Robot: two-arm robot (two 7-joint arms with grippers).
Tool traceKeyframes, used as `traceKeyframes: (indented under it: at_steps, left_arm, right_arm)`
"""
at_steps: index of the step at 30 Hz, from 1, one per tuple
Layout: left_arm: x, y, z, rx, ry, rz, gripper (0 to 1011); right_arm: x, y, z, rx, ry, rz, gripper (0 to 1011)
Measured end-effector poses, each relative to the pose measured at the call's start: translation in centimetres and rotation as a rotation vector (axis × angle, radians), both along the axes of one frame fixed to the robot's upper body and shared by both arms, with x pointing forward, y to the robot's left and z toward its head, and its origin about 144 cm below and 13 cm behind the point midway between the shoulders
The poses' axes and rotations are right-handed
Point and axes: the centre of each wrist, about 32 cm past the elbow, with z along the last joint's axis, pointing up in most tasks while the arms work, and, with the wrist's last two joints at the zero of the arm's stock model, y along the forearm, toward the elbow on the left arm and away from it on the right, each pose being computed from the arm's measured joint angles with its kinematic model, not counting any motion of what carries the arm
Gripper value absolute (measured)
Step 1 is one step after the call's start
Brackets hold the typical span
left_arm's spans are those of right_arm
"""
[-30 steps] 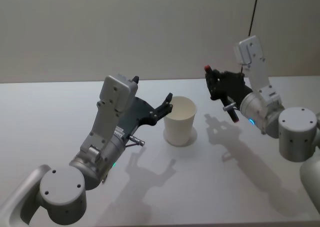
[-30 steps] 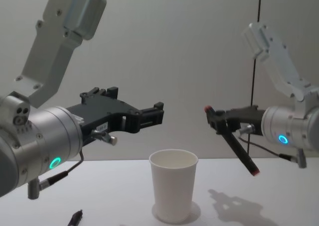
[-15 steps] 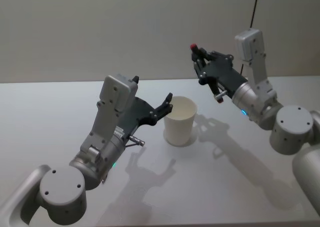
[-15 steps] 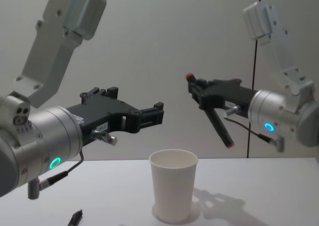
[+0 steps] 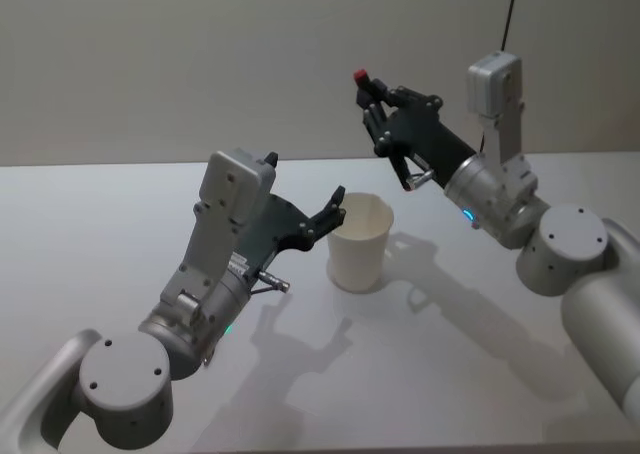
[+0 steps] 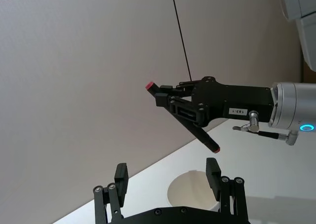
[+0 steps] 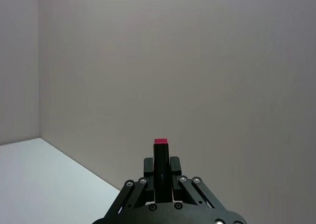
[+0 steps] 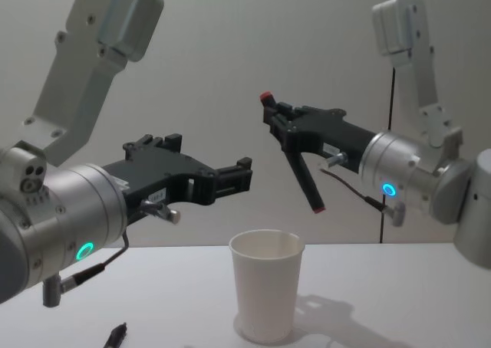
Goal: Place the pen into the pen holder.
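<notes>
The pen holder is a white paper cup (image 5: 360, 242) standing upright mid-table, also in the chest view (image 8: 268, 287) and the left wrist view (image 6: 193, 183). The pen (image 8: 304, 175) is black with red ends and hangs tilted in the air. My right gripper (image 8: 280, 122) is shut on its upper part, high above the cup. The pen's lower tip sits above and slightly right of the cup's rim. Its red top (image 5: 361, 77) pokes past the right gripper (image 5: 376, 112). My left gripper (image 5: 335, 210) is open with nothing in it, just left of the cup's rim.
White table (image 5: 120, 204) against a plain wall. A small dark object (image 8: 116, 334) lies on the table at the near left. A thin black cable (image 8: 400, 34) runs down the wall behind the right arm.
My right gripper has carried the pen leftward and upward, from right of the cup to above its right rim. The left arm and cup have not moved.
</notes>
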Motion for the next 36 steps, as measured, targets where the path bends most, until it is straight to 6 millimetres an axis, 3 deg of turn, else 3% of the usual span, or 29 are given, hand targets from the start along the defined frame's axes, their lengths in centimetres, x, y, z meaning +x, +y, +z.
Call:
traceKeyframes:
  at_steps: [16, 36]
  left_arm:
    - [0.0, 0.0, 0.0, 0.000, 0.000, 0.000, 1003]
    - [0.0, 0.0, 0.0, 0.000, 0.000, 0.000, 1003]
  right_arm:
    - [1.5, 0.9, -1.1, 0.060, 0.019, 0.108, 181]
    - [1.4, 1.6, -2.5, 0.093, 0.004, 0.133, 181]
